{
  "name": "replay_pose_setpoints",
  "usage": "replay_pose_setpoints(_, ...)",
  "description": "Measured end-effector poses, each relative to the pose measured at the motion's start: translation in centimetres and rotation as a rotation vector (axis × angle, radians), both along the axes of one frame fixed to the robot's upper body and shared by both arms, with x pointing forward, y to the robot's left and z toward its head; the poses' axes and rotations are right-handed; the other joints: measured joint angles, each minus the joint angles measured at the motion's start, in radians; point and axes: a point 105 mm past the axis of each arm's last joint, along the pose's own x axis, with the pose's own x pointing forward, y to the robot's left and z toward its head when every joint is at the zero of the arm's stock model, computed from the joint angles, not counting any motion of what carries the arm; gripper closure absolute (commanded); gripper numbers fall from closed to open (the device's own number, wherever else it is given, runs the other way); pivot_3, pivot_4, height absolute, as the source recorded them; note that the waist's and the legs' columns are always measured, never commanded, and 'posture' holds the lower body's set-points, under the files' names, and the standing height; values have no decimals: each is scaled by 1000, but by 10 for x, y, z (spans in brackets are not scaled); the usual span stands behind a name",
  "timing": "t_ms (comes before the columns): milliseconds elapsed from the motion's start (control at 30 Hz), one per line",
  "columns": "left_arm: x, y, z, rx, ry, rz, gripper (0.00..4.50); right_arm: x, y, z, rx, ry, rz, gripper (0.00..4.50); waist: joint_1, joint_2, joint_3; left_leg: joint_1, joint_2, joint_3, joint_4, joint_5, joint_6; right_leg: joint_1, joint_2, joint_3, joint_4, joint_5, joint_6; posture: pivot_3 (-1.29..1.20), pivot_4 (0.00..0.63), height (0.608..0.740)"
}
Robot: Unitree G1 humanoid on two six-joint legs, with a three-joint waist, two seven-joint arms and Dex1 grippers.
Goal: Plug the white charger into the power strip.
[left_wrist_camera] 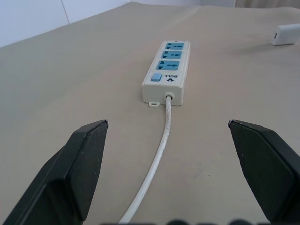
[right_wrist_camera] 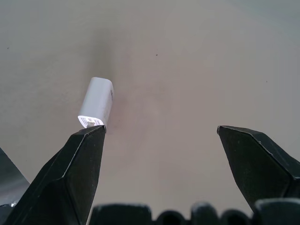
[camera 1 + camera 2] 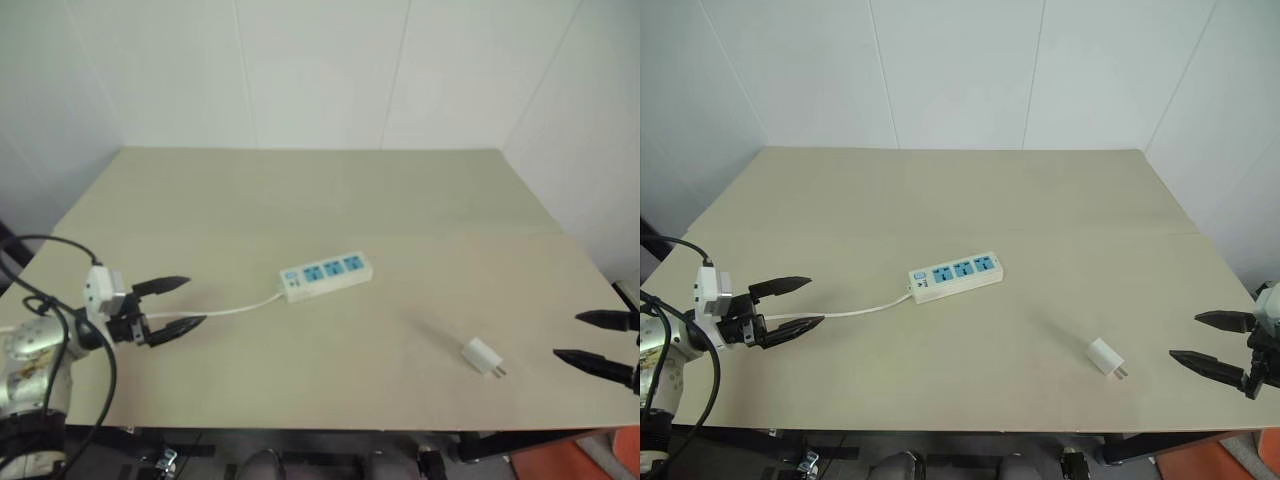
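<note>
on the right side of the bench (image 3: 940,190), toward its near edge: the white charger (image 3: 1104,357), lying flat, well apart from the power strip (image 3: 955,276) at mid-bench. closer by far to the right gripper (image 3: 1210,345) than to the left gripper (image 3: 790,305). from the right jaws, off toward the middle of the bench and a little farther out; seen from the right wrist, lying beyond the tip of one finger (image 2: 79,173) rather than centred in the gap, so not yet lined up for a grasp. long axis running diagonally across the bench, prongs at the end turned toward the near right. right jaws spread wide and empty, hovering near the bench's right edge, touching nothing. left jaws likewise spread wide and empty, at the left side of the bench, aimed along the thin white cord (image 1: 157,159) toward the strip's end panel. strip lying diagonally, three blue outlet faces up, cord end pointing at the left jaws. likely next: a reach by the right arm inward toward the charger, with a shift sideways to bring it between the fingers across its narrow sides. risk, as a guess: nudging the small cube with the nearer finger before closing.
</note>
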Motion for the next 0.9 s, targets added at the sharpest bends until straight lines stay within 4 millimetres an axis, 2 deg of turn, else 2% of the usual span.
replay_pose_setpoints(500,4,-4,-5,13,-25,8,23,1,4,1,-5,-17,10,0,0,0,0,0,0,0,0,0,0,0,0,0,0,0,0,0,150,740)
replay_pose_setpoints(733,27,-13,0,-11,-142,34,23,5,8,4,-6,-50,5,0,6,0,0,-1,-1,0,1,0,0,1,0,0,0,1,1,0,150,740)
replay_pose_setpoints(900,46,-31,-6,-32,-142,-25,23,12,33,9,-3,-111,66,0,6,0,0,0,-1,0,2,0,0,1,0,0,0,1,2,0,150,740)
